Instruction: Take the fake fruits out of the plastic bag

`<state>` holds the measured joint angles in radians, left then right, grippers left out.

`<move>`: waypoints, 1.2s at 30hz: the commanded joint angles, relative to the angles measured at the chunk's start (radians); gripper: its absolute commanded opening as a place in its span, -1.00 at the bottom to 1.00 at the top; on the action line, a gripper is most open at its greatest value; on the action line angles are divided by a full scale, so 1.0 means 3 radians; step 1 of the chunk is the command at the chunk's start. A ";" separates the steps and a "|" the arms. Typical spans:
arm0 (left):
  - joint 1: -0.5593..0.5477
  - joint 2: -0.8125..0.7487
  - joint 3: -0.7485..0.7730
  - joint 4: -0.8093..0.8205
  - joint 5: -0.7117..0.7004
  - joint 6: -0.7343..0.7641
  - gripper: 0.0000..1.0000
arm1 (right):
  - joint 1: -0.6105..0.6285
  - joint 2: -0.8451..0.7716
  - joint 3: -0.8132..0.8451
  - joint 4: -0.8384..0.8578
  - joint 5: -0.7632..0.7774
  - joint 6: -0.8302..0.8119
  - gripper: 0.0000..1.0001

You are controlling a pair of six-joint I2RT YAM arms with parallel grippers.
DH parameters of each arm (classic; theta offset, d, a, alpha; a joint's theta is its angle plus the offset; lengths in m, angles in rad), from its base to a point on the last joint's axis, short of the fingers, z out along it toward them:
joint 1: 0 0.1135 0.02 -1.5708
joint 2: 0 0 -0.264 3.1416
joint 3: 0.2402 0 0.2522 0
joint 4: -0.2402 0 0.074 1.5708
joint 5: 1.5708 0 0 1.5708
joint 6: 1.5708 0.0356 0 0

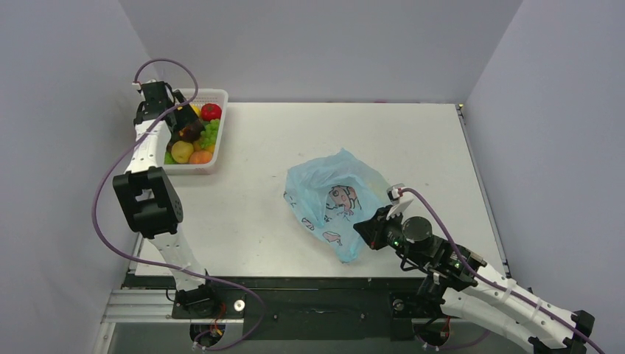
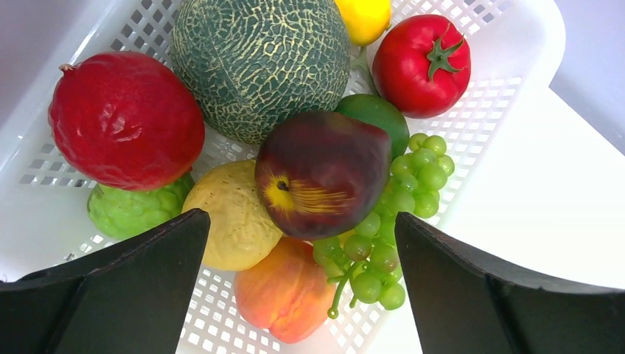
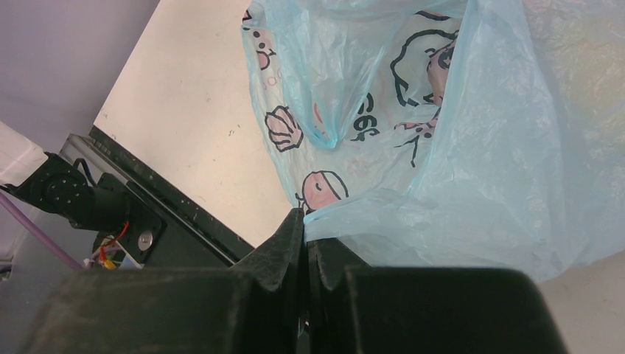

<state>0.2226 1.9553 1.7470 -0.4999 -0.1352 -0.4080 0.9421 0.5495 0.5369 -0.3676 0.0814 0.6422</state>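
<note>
Found right end effector (image 3: pixel 306 221) clenched on bag (image 3: pixel 479 147) hem, probably steadying it; left end effector (image 2: pixel 301 217) released above dark fruit (image 2: pixel 324 173) in basket (image 2: pixel 508 96).

the fruit (image 2: pixel 322 173) ahead of the black left gripper (image 2: pixel 301 221) is purplish-brown, yellow-streaked; the melon (image 2: pixel 258 63) beyond, netted green; the plastic bag (image 3: pixel 479 147), light blue, pink-figured.
</note>
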 commanded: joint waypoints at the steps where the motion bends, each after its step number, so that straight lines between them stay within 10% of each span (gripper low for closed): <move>1: 0.0070 -0.0121 0.0000 0.0025 0.0070 0.0110 0.94 | -0.0026 -0.0037 0.0091 0.0146 -0.0012 -0.0004 -1.00; 7: 0.0100 -0.0749 -0.0408 -0.0004 0.0441 -0.0057 0.95 | -0.0025 0.0055 0.0235 0.0091 0.0029 -0.0163 -1.00; 19: -0.0230 -0.3645 -0.3128 0.0216 0.2062 -0.0695 0.94 | -0.0054 0.1308 0.0961 0.0563 -0.0349 -0.0580 -1.00; 26: -0.0323 -0.4818 -0.3267 -0.0704 0.2347 -0.0718 0.94 | 0.0197 0.2116 0.1719 0.0659 -0.0728 -0.0824 -1.00; 36: -0.0383 -0.5113 -0.3291 -0.0804 0.2604 -0.0943 0.94 | 0.1129 0.2445 0.1862 0.0708 -0.1173 -0.0984 -1.00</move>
<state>0.1162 0.4526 0.7692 -0.7681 0.5686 -0.6376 1.2278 1.3094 1.1282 -0.2066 -0.1768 0.3710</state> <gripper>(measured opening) 0.971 0.003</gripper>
